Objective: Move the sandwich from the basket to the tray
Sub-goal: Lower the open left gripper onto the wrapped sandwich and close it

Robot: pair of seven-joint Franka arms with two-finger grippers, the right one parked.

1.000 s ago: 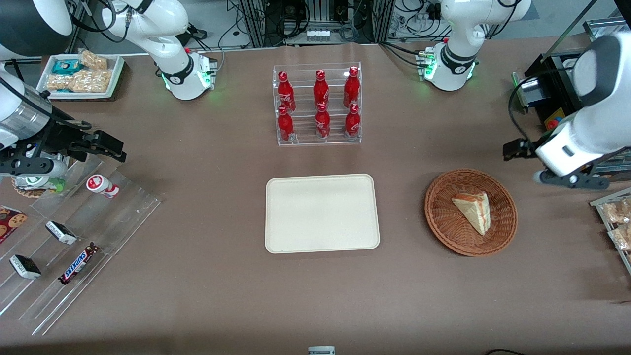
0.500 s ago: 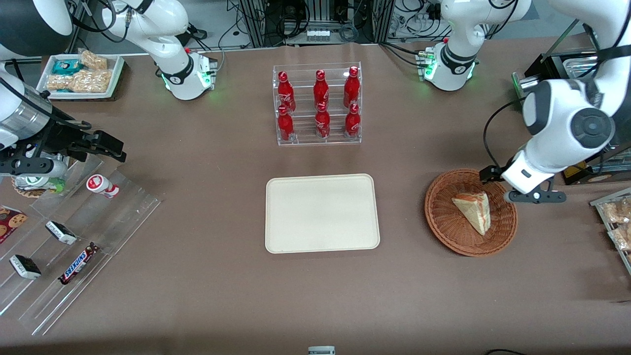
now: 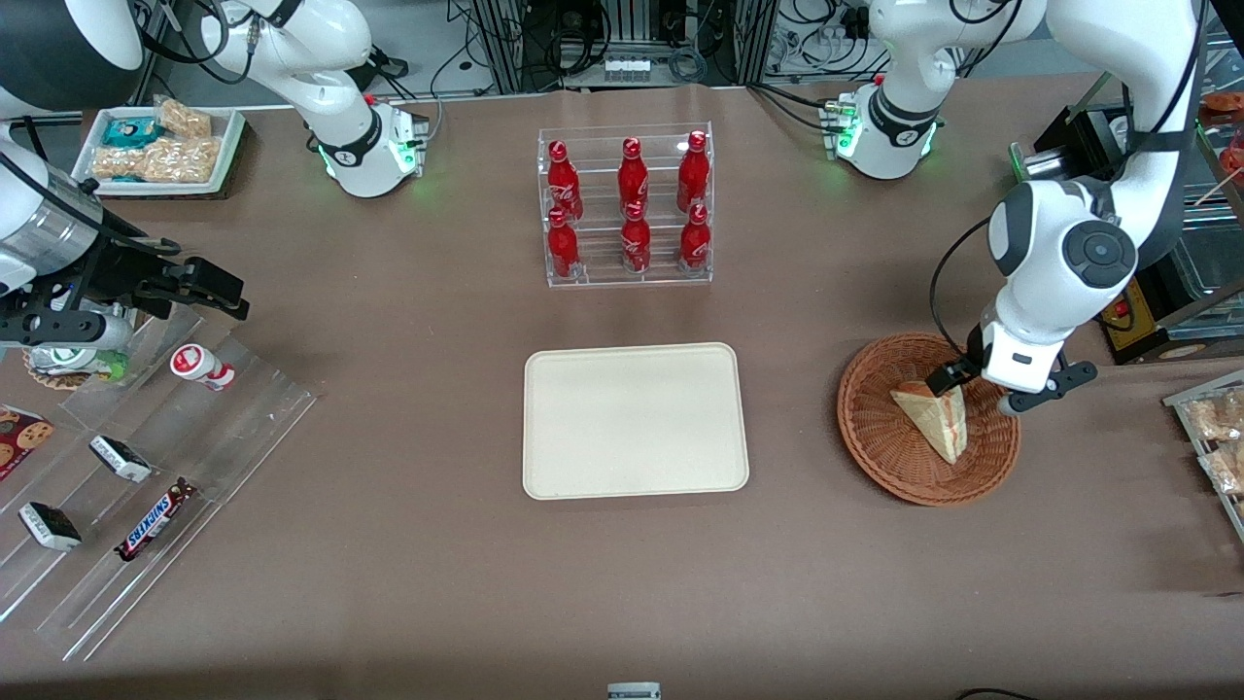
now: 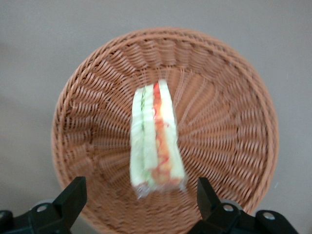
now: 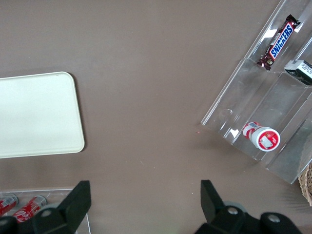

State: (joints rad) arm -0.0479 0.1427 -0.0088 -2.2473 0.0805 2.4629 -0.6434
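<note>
The sandwich (image 3: 935, 416), a wrapped pale wedge, lies in the round reddish-brown wicker basket (image 3: 875, 457) toward the working arm's end of the table. In the left wrist view the sandwich (image 4: 155, 141) shows its green, red and yellow filling in the middle of the basket (image 4: 97, 73). My left gripper (image 3: 991, 387) hangs above the part of the basket farther from the front camera, over the sandwich's thick end. This gripper (image 4: 139, 197) is open, one black finger on each side of that end, touching nothing. The cream tray (image 3: 635, 420) lies flat at mid-table with nothing on it.
A clear rack of red bottles (image 3: 627, 204) stands farther from the front camera than the tray. Bagged snacks (image 3: 1215, 437) lie at the table's edge past the basket. Black equipment (image 3: 1098, 194) stands near the arm. Clear stepped shelves (image 3: 146, 457) with snacks stand at the parked arm's end.
My left arm has swung in from the working arm's end of the table, bringing the gripper over the basket and down toward the sandwich. The sandwich and basket have not moved.
</note>
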